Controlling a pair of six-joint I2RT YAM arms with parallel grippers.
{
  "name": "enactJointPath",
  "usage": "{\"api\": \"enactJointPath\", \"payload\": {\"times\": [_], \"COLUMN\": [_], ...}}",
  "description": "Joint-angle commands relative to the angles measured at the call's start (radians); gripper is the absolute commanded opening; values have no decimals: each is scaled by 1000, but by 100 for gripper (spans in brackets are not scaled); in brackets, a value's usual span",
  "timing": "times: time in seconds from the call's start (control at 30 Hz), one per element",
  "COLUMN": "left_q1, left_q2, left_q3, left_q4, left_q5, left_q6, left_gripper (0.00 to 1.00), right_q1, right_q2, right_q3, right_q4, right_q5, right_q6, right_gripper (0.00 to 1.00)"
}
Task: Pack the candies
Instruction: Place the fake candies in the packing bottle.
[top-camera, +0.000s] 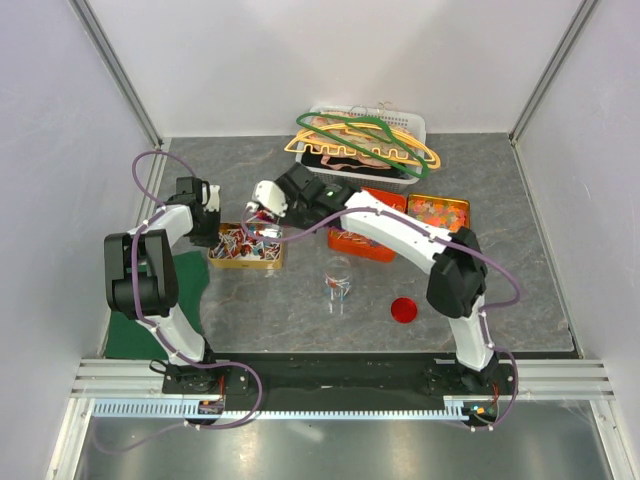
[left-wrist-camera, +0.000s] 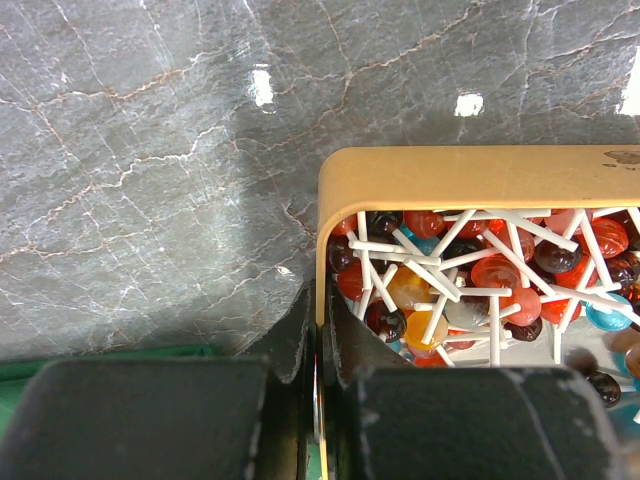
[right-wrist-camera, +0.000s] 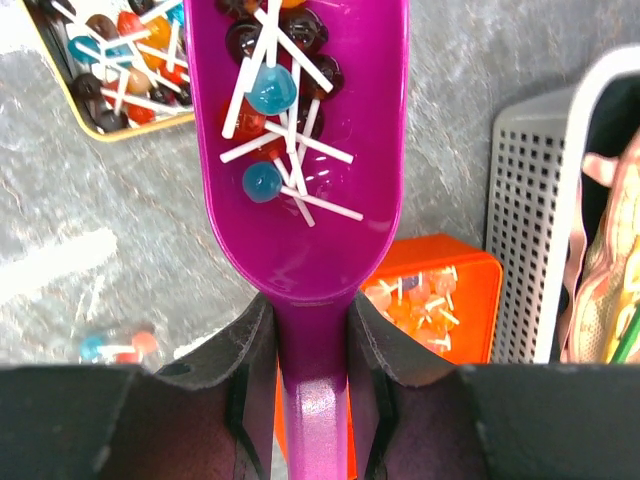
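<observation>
The left end effector (left-wrist-camera: 318, 340) is pinched narrow on the left side wall of the yellow tin (left-wrist-camera: 480, 172), the thin rim caught between its fingers. The tin sits on the grey surface (top-camera: 280, 310), partly filled with candies (left-wrist-camera: 450, 270): round lollipops in red, orange, blue and dark colours, their white sticks crossing

The right end effector (right-wrist-camera: 312, 340) grips the handle of a magenta scoop (right-wrist-camera: 300, 230), one finger on each side of it. The scoop hangs above the surface beside the yellow tin and carries a small heap of candies, blue and dark red ones among them

A clear jar (top-camera: 338, 280) stands upright in the middle of the surface with a few candies at its bottom, and a red lid (top-camera: 404, 310) lies near it on the right. Behind are an orange box (top-camera: 360, 243) and a white basket (top-camera: 415, 125) of hangers (top-camera: 350, 128)
</observation>
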Motion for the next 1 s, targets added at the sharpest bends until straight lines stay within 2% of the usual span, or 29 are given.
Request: {"api": "enactJointPath", "payload": {"times": [0.0, 0.23, 0.43, 0.97], "left_q1": [9, 9, 9, 9], "left_q2": [-27, -20, -20, -17], "left_q3": [14, 15, 15, 15], "left_q4": [17, 18, 18, 18], "left_q5": [29, 31, 32, 32], "left_q6": [-14, -14, -14, -11], "left_gripper": [2, 2, 2, 2], "right_q1": [-67, -146, -176, -285], "right_q2": [-139, -268, -360, -621], "right_q3": [-36, -122, -185, -377], "right_q4": [-11, -35, -91, -440], "right_q5": [-162, -318, -317, -287], "right_q6": [-1, -47, -113, -363], "right_gripper": [0, 0, 0, 0]}}
